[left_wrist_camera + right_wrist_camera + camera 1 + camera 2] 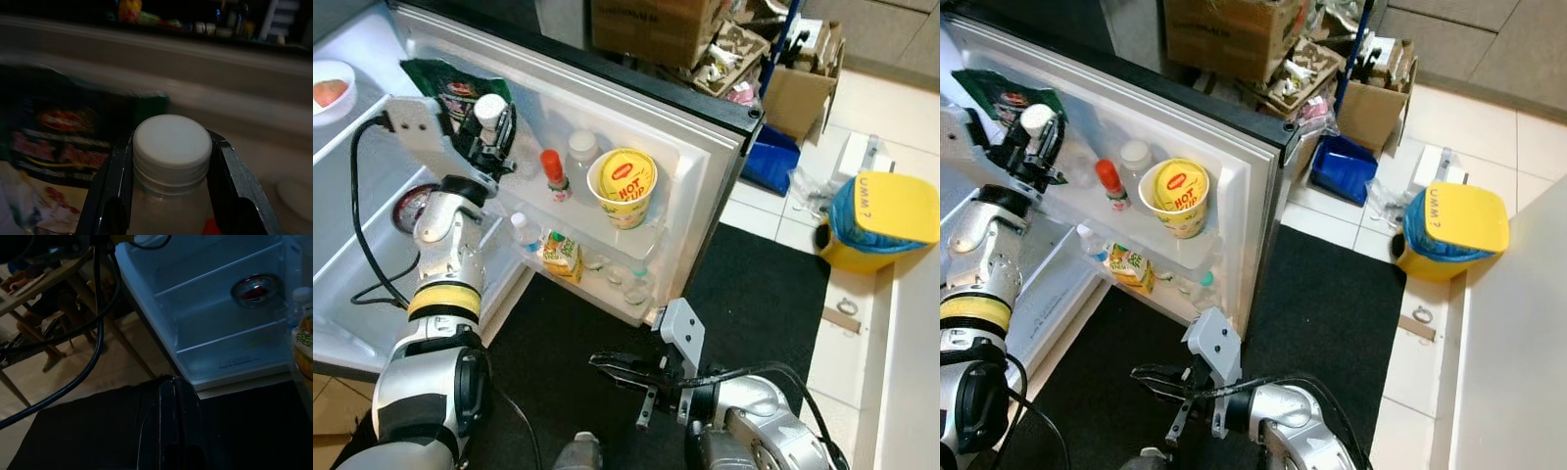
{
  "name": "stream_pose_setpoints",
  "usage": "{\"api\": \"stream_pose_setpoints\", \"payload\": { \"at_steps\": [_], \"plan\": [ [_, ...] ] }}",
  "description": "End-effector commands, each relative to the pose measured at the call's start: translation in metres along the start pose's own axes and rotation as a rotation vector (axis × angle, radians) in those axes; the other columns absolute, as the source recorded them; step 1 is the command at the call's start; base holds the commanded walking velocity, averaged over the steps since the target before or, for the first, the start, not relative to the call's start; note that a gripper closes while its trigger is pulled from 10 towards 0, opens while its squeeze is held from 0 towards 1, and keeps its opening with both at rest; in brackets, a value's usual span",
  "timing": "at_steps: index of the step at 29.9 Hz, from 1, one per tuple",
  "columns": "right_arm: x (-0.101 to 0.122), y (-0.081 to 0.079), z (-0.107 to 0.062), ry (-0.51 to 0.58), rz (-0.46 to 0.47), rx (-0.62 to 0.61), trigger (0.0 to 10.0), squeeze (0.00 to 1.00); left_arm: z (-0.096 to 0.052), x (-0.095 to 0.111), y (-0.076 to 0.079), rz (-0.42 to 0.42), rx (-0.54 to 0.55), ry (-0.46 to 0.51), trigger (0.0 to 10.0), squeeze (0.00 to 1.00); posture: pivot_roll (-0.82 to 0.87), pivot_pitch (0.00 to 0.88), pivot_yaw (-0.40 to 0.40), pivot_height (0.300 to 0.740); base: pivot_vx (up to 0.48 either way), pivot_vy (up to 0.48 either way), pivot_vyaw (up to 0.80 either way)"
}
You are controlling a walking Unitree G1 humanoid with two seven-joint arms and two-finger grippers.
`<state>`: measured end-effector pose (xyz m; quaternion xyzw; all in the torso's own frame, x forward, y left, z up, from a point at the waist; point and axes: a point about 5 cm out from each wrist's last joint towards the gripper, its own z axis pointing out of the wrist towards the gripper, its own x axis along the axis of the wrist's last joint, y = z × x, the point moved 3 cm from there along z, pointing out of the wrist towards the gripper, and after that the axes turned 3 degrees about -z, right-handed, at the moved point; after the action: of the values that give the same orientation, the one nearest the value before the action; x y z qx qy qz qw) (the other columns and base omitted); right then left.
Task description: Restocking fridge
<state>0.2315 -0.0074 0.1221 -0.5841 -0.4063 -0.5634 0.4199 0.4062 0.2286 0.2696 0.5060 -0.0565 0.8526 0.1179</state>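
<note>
The left gripper [489, 132] is raised at the upper shelf of the open fridge door [705, 166], its fingers [115, 186] clamped on either side of a clear bottle with a white cap [172, 142] — the grip sits just under the cap. The bottle is upright at the end of the door shelf farthest from the door's outer edge, just in front of a dark green snack bag [445, 83] that leans there. Further along the same shelf toward the door's outer edge stand a small red-capped bottle [553, 174], a white-lidded jar [582, 149] and a yellow cup with a red label [624, 186], the cup tilted with its lid facing the camera. On the door's lower shelf, beneath these, a small water bottle [522, 231] stands beside a green-and-yellow juice carton [562, 257].

The right gripper [631, 377] hangs low over the black floor mat [744, 294] below the door, holding nothing — its fingers [171, 421] lie pressed together.

Inside the fridge, a metal bowl [256, 289] holding something red sits on a shelf. Beyond the door, a yellow bin [881, 220] stands on the tiled floor.
</note>
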Motion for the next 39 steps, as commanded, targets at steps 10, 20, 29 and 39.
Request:
{"api": "stream_pose_setpoints", "payload": {
  "at_steps": [10,20,29,39],
  "plan": [
    [0.005,-0.014,-0.002,0.031,0.029,-0.011,10.0,0.0,0.002,-0.009,0.005,0.064,0.037,-0.023,10.0,0.0,-0.17,0.417,0.042,0.74,0.0,0.0,0.0],
    [0.008,-0.017,-0.005,0.036,0.034,-0.023,10.0,0.0,-0.003,-0.023,0.005,0.079,0.059,-0.072,10.0,0.0,-0.18,0.43,0.043,0.74,0.0,0.0,0.0],
    [0.01,-0.017,-0.005,0.038,0.028,-0.027,10.0,0.0,-0.003,-0.028,0.008,0.082,0.059,-0.094,10.0,1.0,-0.19,0.421,0.045,0.74,0.0,0.0,0.0],
    [0.011,-0.014,-0.004,0.038,0.02,-0.023,10.0,0.0,0.002,-0.016,0.004,0.07,0.087,-0.04,10.0,1.0,-0.18,0.391,0.041,0.74,0.0,0.0,0.0]
  ]
}}
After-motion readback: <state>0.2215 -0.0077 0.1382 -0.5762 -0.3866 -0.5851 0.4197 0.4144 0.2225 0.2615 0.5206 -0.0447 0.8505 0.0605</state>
